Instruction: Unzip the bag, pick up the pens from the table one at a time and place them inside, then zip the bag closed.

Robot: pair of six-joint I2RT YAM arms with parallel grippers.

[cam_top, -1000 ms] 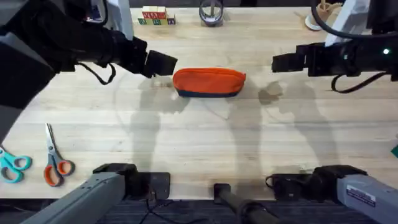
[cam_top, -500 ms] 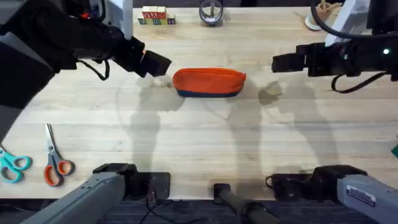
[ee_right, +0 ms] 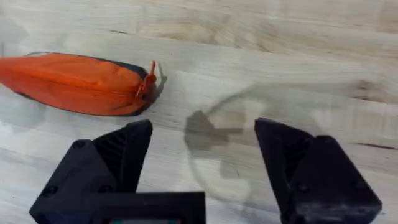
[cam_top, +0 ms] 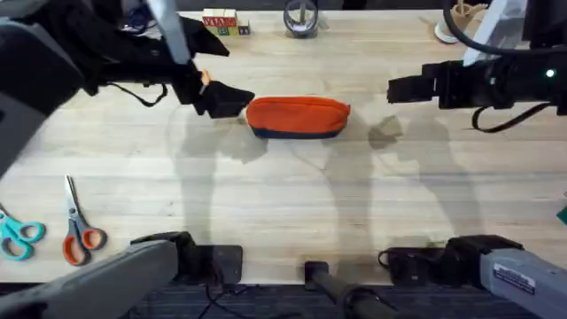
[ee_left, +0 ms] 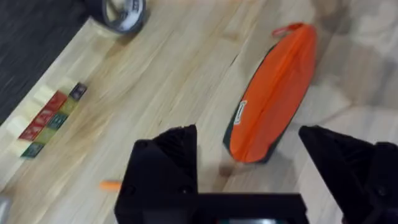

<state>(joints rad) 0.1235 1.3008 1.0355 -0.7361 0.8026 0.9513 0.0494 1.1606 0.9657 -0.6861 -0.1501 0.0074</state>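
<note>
Bag [cam_top: 298, 118] just beside left gripper [cam_top: 232, 99], apparently apart

The table [cam_top: 283, 204] is a light wooden plank top with visible grain. The bag [cam_top: 298, 117], orange with a dark bottom strip, lies lengthwise near the middle, zipper shut. An orange pen [ee_left: 111, 185] lies on the wood close to the bag's end. Along the far edge stand a row of coloured blocks [cam_top: 218, 24] and a roll of tape [cam_top: 301, 18]. Two pairs of scissors, orange-handled scissors [cam_top: 80, 226] and teal-handled scissors [cam_top: 18, 232], lie at the near left.
</note>
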